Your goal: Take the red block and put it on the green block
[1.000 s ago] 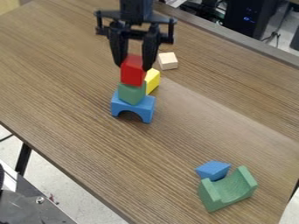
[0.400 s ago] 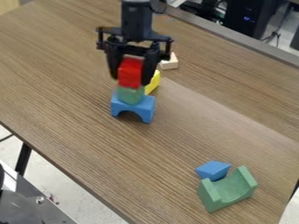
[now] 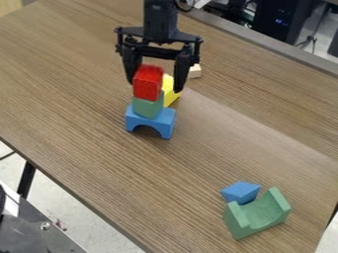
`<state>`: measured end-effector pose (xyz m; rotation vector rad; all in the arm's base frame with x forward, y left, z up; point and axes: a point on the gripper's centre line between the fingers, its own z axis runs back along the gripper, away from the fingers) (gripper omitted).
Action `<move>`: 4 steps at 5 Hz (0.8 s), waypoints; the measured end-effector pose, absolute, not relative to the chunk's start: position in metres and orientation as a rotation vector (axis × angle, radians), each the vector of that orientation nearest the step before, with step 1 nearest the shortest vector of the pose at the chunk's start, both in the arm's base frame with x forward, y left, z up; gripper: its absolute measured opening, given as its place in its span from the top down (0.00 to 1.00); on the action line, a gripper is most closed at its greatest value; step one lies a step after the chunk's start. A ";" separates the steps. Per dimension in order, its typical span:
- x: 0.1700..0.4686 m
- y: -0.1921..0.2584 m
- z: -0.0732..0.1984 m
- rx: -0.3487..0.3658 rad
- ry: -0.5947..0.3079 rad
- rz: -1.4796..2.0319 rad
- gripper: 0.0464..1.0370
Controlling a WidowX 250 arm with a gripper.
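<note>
Red block (image 3: 147,83) sits on the green block (image 3: 147,107), between the parted fingers of the empty gripper (image 3: 154,87), nearer the view-left one.

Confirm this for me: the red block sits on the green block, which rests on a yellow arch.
The colour is wrong: the camera view shows a blue arch. The red block does sit on the green block, which rests on that arch.

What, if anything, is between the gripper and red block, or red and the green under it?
Nothing visible either way. The open gripper straddles the red block, which sits on the green block. The yellow block shows through the gap, but looks to be behind.
</note>
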<state>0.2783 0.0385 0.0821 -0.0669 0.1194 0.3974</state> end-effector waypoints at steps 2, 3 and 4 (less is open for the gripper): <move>0.284 0.027 0.114 -0.020 -0.030 0.313 0.04; 0.281 0.022 0.121 -0.004 -0.034 0.284 0.04; 0.279 0.022 0.121 -0.003 -0.018 0.290 0.04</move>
